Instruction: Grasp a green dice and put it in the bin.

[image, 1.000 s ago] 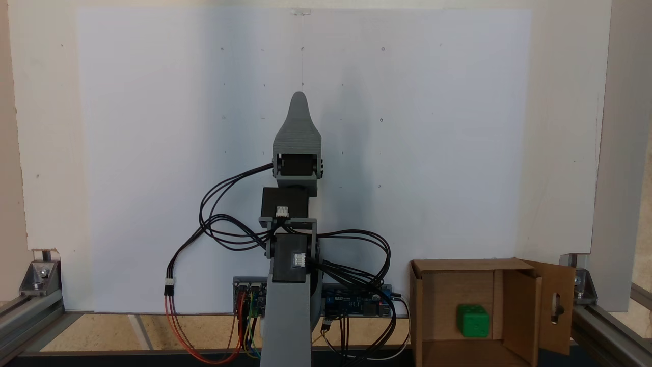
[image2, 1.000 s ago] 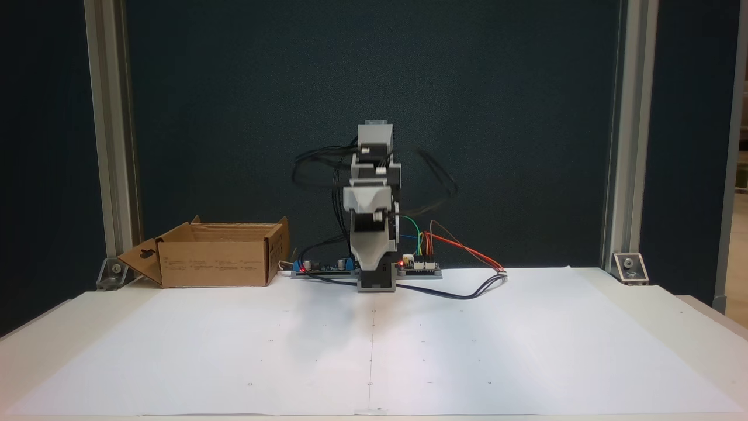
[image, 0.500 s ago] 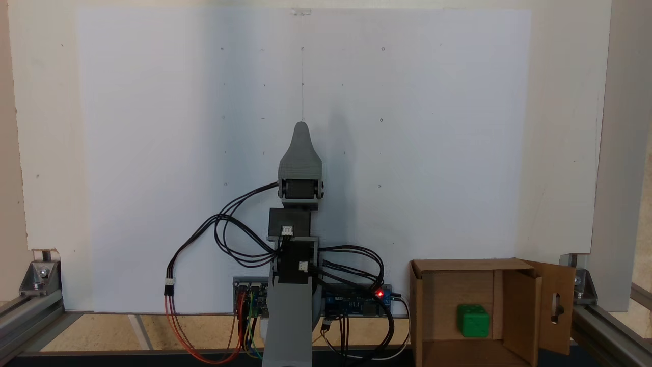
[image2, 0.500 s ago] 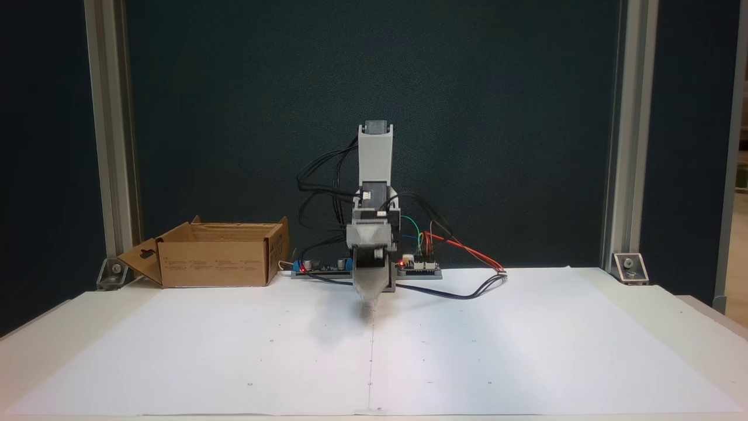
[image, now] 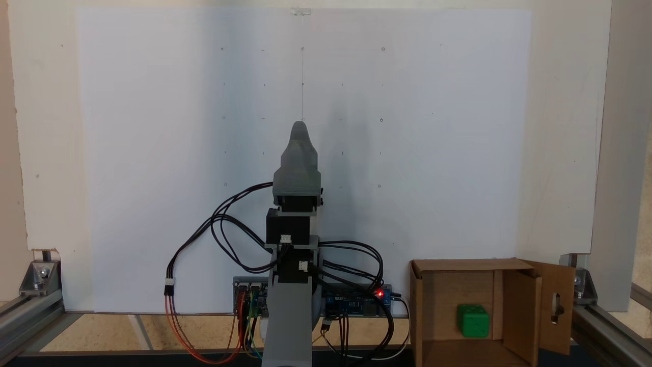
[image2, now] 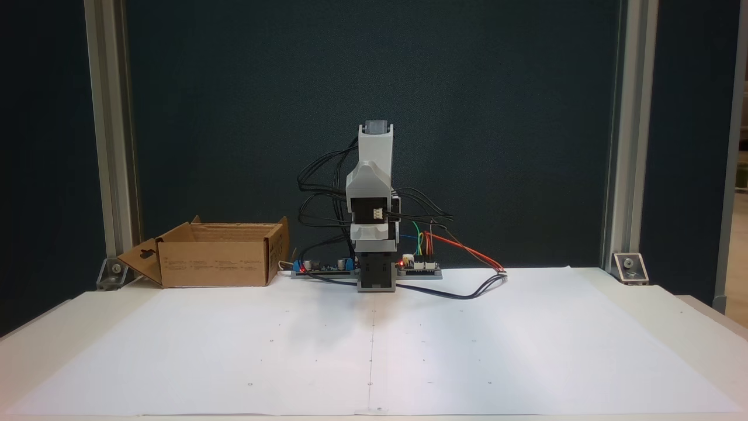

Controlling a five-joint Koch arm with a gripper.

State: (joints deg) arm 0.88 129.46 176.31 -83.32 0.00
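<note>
White paper covers the middle of the tabletop, speckled with tiny printed dots and split by a thin centre line, and behind it all hangs a dark blue-black backdrop framed by aluminium posts bolted down with corner brackets. The grey arm stands folded up over its base at the back edge, black cables looping off to one side, red and orange wires trailing the other way, a red light glowing on the circuit boards at its foot. Now the hand: from above it reads as one tapered grey point lying along the centre line, jaws stacked one over the other, so I cannot tell whether it is parted or closed, and nothing shows in it. The green dice is well away from that hand, down inside the bin, sitting on the cardboard floor near the inner wall, pips just visible on top. In the front fixed view the bin sits at the left rear of the tabletop, its slotted flap hanging outward. There are printed lines on the box face, too small to read.
</note>
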